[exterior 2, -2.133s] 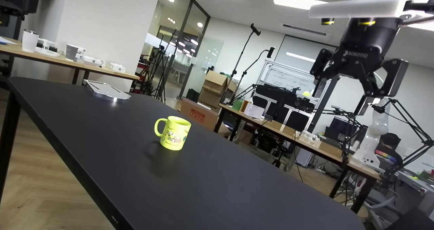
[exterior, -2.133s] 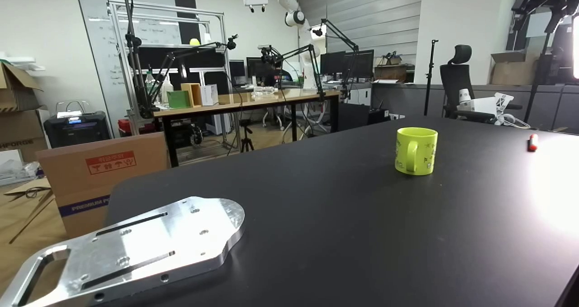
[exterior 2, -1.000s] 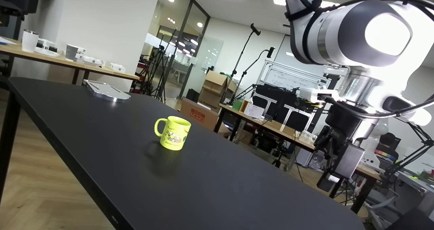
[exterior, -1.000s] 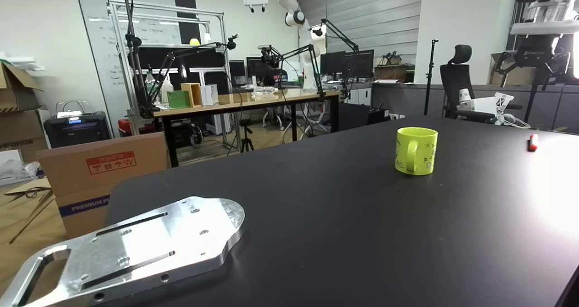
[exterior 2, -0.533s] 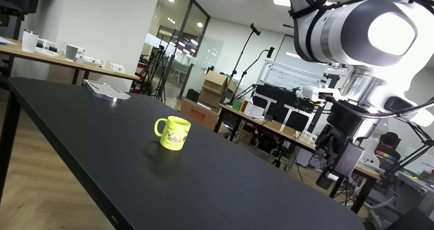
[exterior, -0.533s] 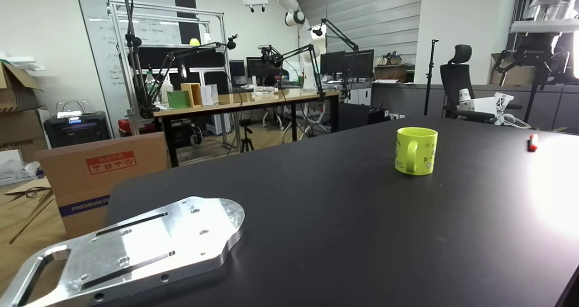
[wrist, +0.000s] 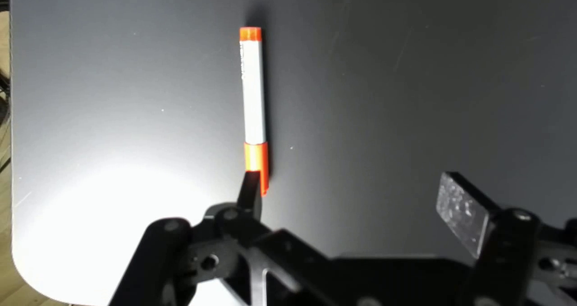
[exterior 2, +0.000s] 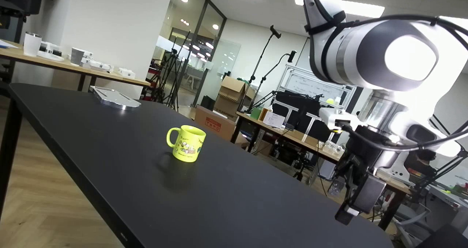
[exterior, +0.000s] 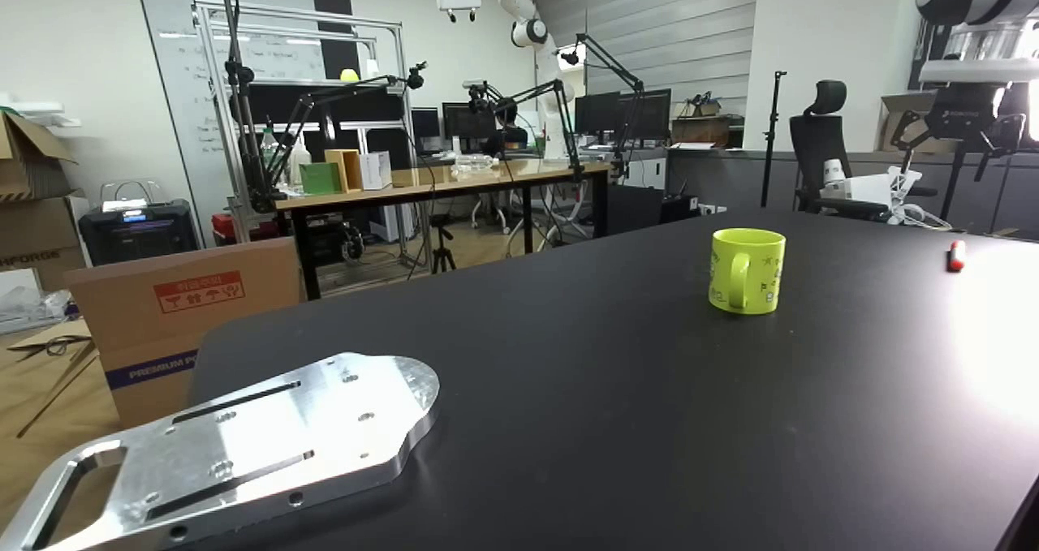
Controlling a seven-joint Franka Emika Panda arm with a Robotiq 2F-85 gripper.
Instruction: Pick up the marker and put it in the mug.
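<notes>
The marker (wrist: 253, 94) has a white barrel and red-orange ends and lies flat on the black table in the wrist view. In an exterior view the marker (exterior: 957, 256) is a small red stick at the far right; I cannot see it in the opposite exterior view. The lime mug (exterior: 761, 279) stands upright, and also shows in an exterior view (exterior 2: 189, 144). My gripper (wrist: 354, 198) is open and empty; its left finger overlaps the marker's cap end in the wrist view. In an exterior view the gripper (exterior: 946, 157) hangs above the marker, apart from it.
A flat silver metal plate (exterior: 325, 421) lies on the black table (exterior: 584, 421), also seen in an exterior view (exterior 2: 115, 98). The table's edge (wrist: 11, 162) runs along the left in the wrist view. A bright glare covers part of the tabletop.
Over the last two seconds the arm has come down and the gripper has turned, showing side-on in an exterior view. Since half a second ago it has lowered slightly. Mug and marker have not moved.
</notes>
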